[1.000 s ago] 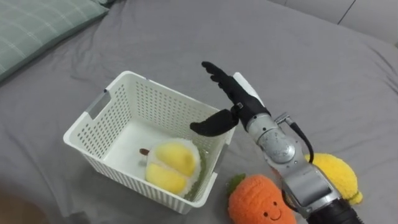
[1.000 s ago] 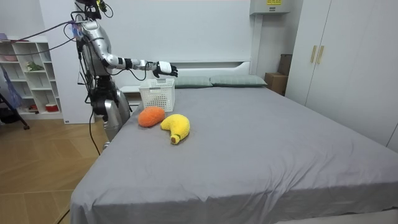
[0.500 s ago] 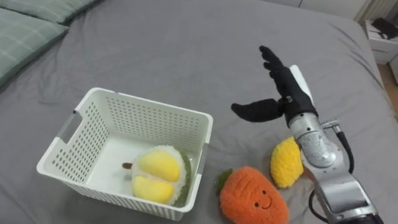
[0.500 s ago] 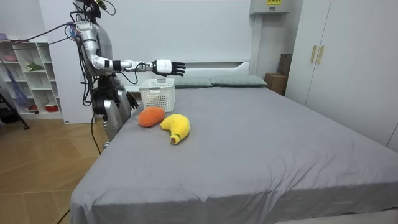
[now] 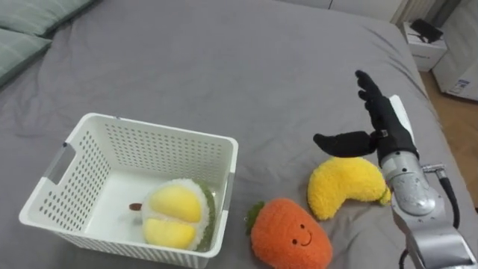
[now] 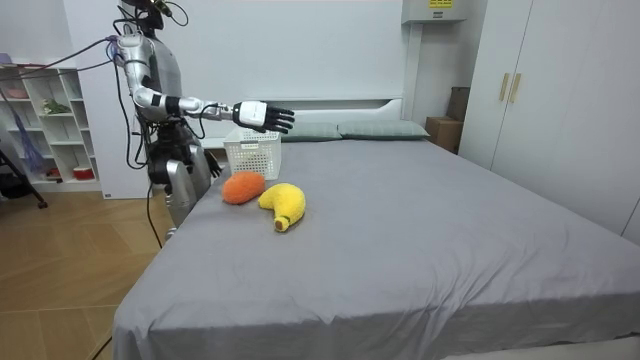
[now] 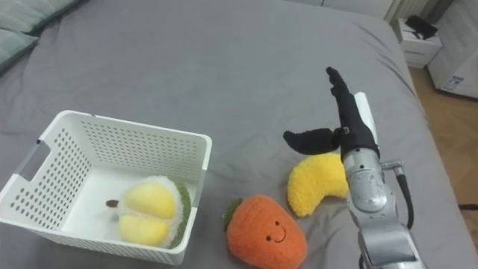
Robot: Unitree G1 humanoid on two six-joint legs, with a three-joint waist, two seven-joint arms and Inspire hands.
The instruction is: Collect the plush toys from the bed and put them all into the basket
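A white slatted basket (image 5: 157,138) sits on the grey bed, with a yellow-and-white durian plush (image 5: 173,217) inside it. To its right lie an orange carrot plush (image 5: 287,239) and a yellow banana plush (image 5: 347,187). My right hand (image 5: 379,119) hovers well above the banana's far end, open, fingers straight and thumb spread, holding nothing. In the room view I stand at the bedside with the right hand (image 6: 262,116) stretched over the basket (image 6: 252,155), carrot (image 6: 243,187) and banana (image 6: 283,203). My left hand (image 6: 211,166) hangs low by my side.
Green pillows (image 5: 22,37) lie at the far left. A white bedside unit (image 5: 426,37) and wooden floor lie past the bed's right edge. Wide grey sheet stretches beyond the toys. In the room view, shelves (image 6: 40,120) stand behind me.
My right hand has swung from above the basket's rim to the right, over the banana plush, staying open. The eye view has shifted right with it.
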